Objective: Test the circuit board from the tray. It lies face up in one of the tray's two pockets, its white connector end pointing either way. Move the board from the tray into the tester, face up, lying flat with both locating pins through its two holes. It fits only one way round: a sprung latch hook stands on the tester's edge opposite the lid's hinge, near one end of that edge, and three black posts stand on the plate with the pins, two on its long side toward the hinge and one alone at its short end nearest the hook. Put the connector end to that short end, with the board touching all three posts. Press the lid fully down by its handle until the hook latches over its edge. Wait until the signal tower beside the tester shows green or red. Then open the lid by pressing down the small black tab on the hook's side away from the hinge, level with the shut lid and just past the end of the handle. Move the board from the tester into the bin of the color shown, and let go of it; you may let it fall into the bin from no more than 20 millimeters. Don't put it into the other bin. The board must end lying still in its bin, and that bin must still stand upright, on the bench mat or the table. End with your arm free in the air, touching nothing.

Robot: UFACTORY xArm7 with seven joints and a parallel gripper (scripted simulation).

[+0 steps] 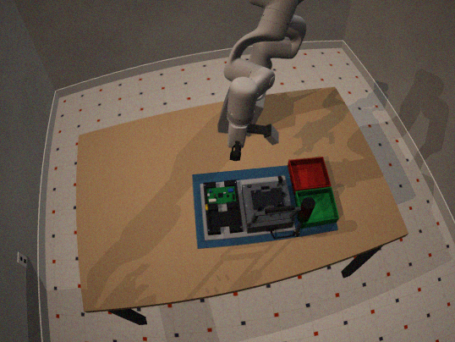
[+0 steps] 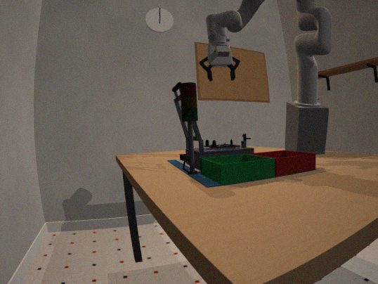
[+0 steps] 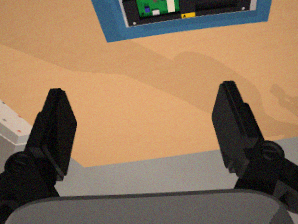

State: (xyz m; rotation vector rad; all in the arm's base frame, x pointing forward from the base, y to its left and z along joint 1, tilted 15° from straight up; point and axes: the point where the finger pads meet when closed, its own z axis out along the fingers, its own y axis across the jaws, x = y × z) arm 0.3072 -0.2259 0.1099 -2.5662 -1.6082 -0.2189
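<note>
My gripper [image 1: 235, 157] [image 2: 221, 78] [image 3: 143, 102] is open and empty, high above the table behind the tray and tester. The green circuit board [image 1: 222, 195] [image 3: 150, 6] lies face up in the tray's rear pocket; a white connector part shows at its left end in the top view. The tray [image 1: 202, 216] has its other pocket bare. The tester [image 1: 249, 207] [image 2: 225, 152] stands beside it, its lid [image 2: 180, 109] raised. The latch hook [image 1: 280, 179] [image 2: 244, 138] stands at the edge opposite the hinge. The signal tower [image 1: 307, 207] [image 2: 189, 102] shows no bright lamp.
The red bin [image 1: 309, 173] [image 2: 295, 163] and the green bin [image 1: 321, 205] [image 2: 239, 170] stand upright and empty beyond the tester. The raised lid and the tower rise high beside the green bin. The blue mat [image 1: 195, 212] [image 3: 111, 35] lies under the tray and tester.
</note>
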